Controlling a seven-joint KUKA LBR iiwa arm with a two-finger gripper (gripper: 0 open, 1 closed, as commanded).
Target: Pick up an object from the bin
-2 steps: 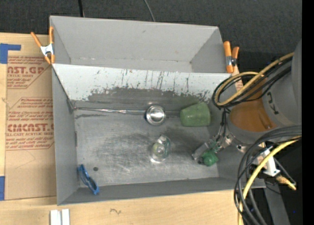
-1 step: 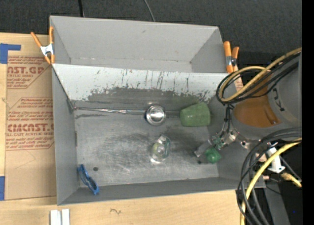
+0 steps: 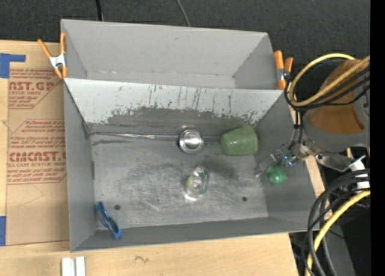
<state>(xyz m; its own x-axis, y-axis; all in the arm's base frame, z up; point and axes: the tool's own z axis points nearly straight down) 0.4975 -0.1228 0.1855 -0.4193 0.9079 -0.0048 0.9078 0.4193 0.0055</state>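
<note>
While the claw [image 3: 283,162] hangs at the sloping bin wall [image 3: 284,204] — spread or pinching, I cannot tell — the small green ball [image 3: 277,177] just beside its tip could, if nudged, roll downslope away from it.

Dull grey across the bin [image 3: 81,178], with dark streaks down the back wall and pale, whitish scuffing over the floor. Gleams mirror-bright silver on the round metal piece [image 3: 191,141] at the back edge of the floor. Pale, milky green on the rounded block [image 3: 239,141] just beside it, toward the right wall. Clear and glassy, with white glints, on the small piece [image 3: 196,183] at mid-floor. Bright blue on the thin clip-like thing [image 3: 107,219] in the near left corner. Deeper, fuller green on the little ball [image 3: 277,176] against the right wall. Orange-brown on the arm's cover [image 3: 337,118] beyond the right rim, looped about with yellow cables [image 3: 307,67].
</note>
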